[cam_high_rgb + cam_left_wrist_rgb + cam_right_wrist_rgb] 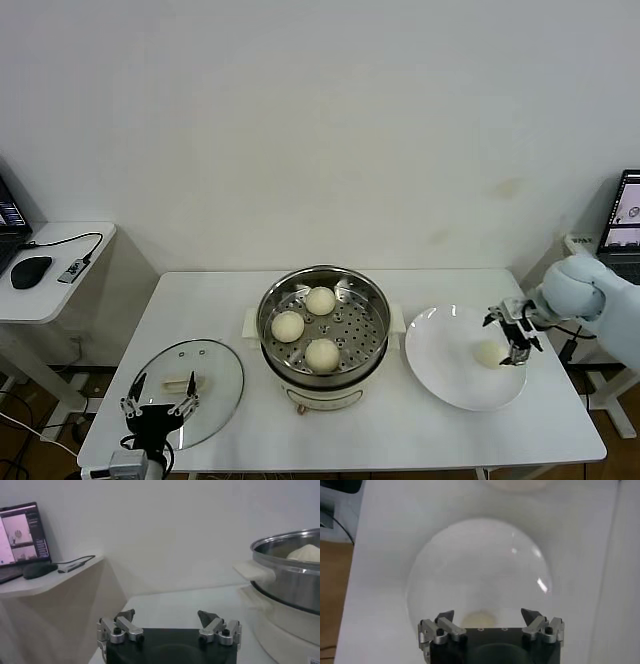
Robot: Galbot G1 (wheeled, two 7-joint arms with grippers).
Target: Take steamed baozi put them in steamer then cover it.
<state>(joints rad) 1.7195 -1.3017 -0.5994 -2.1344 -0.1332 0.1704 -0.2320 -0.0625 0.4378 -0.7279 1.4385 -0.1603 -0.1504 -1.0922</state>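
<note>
The steel steamer [375, 300] stands mid-table on its cream base, with three baozi [321, 300] [288, 325] [322, 354] on its perforated tray. A fourth baozi [488, 353] lies on the white plate [440, 365] at the right; in the right wrist view this baozi [479, 618] shows low between the fingertips. My right gripper [508, 338] [487, 615] hangs open just above it, not touching. The glass cover [215, 375] lies flat at front left. My left gripper [160, 395] [166, 615] stands open over the cover's near part, holding nothing. The steamer's rim [285, 542] shows beside it.
A side table [45, 300] at the left carries a mouse, a cable and a laptop [20, 535]. Another laptop [625, 215] stands at the far right. The table's front edge runs just before the cover and plate.
</note>
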